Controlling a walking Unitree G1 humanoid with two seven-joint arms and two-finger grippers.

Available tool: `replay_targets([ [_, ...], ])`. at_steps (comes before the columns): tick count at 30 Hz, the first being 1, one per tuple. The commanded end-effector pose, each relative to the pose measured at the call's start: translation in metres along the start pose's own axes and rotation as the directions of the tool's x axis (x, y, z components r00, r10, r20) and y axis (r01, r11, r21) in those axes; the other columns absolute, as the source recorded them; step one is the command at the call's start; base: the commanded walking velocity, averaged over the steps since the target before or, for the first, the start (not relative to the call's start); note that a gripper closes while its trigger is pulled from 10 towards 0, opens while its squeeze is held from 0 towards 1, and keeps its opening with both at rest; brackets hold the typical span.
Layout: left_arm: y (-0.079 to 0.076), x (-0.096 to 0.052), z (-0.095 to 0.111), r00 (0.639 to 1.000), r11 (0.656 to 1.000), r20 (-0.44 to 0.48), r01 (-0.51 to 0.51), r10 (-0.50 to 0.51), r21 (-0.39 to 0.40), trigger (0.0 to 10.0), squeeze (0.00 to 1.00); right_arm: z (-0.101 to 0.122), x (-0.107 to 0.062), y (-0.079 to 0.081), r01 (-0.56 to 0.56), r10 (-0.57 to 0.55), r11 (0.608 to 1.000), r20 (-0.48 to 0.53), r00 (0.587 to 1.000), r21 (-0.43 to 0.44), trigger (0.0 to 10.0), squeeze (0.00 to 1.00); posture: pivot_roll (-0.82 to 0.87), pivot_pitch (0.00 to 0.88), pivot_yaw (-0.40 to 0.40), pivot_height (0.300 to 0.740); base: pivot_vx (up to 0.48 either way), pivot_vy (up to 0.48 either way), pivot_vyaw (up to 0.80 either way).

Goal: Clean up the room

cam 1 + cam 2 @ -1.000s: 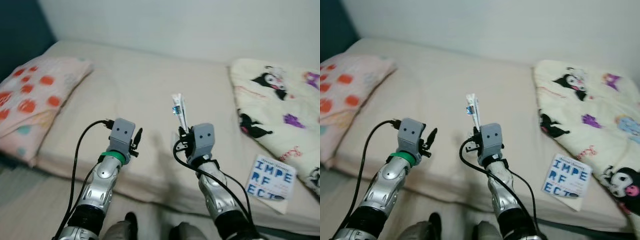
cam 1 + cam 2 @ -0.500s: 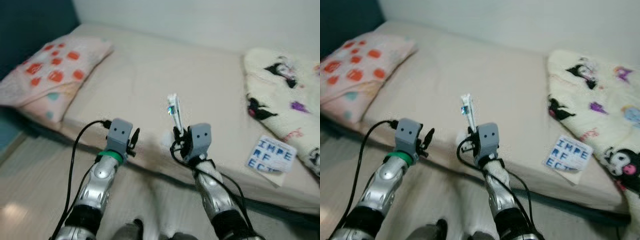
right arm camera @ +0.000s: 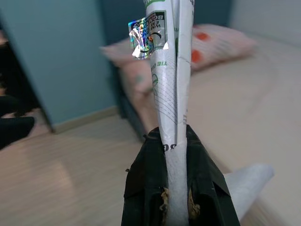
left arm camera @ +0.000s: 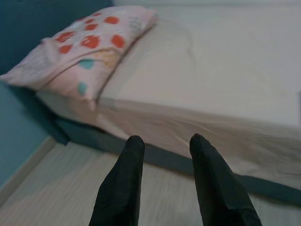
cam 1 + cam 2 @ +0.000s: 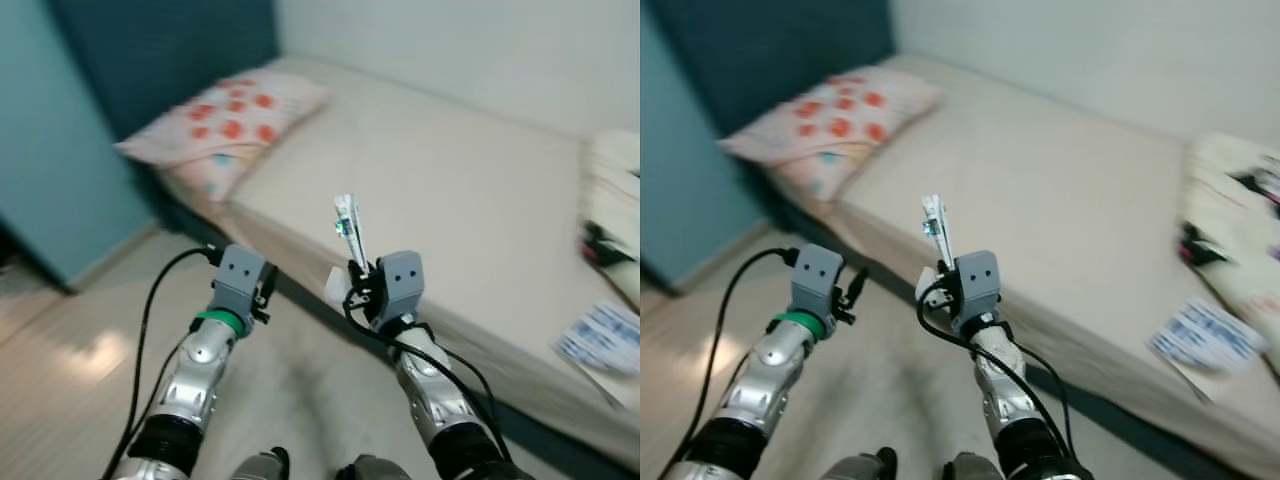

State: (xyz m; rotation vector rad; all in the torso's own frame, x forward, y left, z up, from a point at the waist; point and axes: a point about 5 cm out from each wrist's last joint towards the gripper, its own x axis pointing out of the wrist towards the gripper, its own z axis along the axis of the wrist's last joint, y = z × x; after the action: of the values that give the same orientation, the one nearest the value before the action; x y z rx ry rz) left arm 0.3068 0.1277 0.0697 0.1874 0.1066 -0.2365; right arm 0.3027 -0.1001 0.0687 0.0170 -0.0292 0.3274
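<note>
White and crimped flat, a printed tube (image 3: 171, 89) stands upright from my right pincer (image 3: 175, 141), whose black fingers (image 3: 146, 174) are clamped tight on its lower end; a shiny foil sticker sits near the top of the tube. My right arm is raised with the elbow bent, wrist pointing forward, holding the tube over the near edge of the bed (image 5: 470, 190). My left arm is bent the same way beside it, above the wooden floor (image 5: 70, 370) just short of the bed, and my left pincer (image 4: 165, 147) is parted and holds nothing. At the far end of the bed lies a pink pillow (image 5: 225, 120) with red dots, against a teal wall (image 5: 60, 150). On the bed's other end, a blue-printed booklet (image 5: 605, 340) lies near the edge.
</note>
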Motion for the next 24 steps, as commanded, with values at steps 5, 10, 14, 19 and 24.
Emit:
replay_targets([
  [5,0.0002,0.0009,-0.0047,1.0,1.0,-0.029,0.001,0.0,0.026,10.0,0.0,-0.0045,-0.0025,-0.0007,0.005,-0.005,1.0,-0.016,1.0,0.011,10.0,0.0,-0.02,0.0,0.025,0.74,0.0,0.0,0.76],
  [10,0.0017,0.0011,-0.0052,0.999,0.999,-0.031,-0.005,0.006,0.032,10.0,0.0,-0.0044,-0.0022,-0.0008,0.005,-0.005,1.0,-0.015,1.0,0.011,10.0,0.0,-0.02,0.0,0.025,0.74,0.0,0.0,0.76],
  [14,0.0024,0.0013,-0.0049,0.999,0.999,-0.03,-0.008,0.009,0.033,10.0,0.0,-0.0044,-0.0018,-0.0006,0.005,-0.005,1.0,-0.016,1.0,0.012,10.0,0.0,-0.02,0.0,0.027,0.74,0.0,0.0,0.76],
  [19,0.002,0.0014,-0.005,1.0,0.999,-0.031,-0.006,0.007,0.035,10.0,0.0,-0.0046,-0.0017,-0.0004,0.005,-0.005,1.0,-0.017,1.0,0.013,10.0,0.0,-0.02,0.0,0.029,0.74,0.0,0.0,0.76],
  [24,0.0021,0.0017,-0.0055,0.999,0.999,-0.032,-0.009,0.01,0.036,10.0,0.0,-0.0049,-0.0017,-0.0004,0.005,-0.005,1.0,-0.017,1.0,0.013,10.0,0.0,-0.02,0.0,0.029,0.74,0.0,0.0,0.76],
])
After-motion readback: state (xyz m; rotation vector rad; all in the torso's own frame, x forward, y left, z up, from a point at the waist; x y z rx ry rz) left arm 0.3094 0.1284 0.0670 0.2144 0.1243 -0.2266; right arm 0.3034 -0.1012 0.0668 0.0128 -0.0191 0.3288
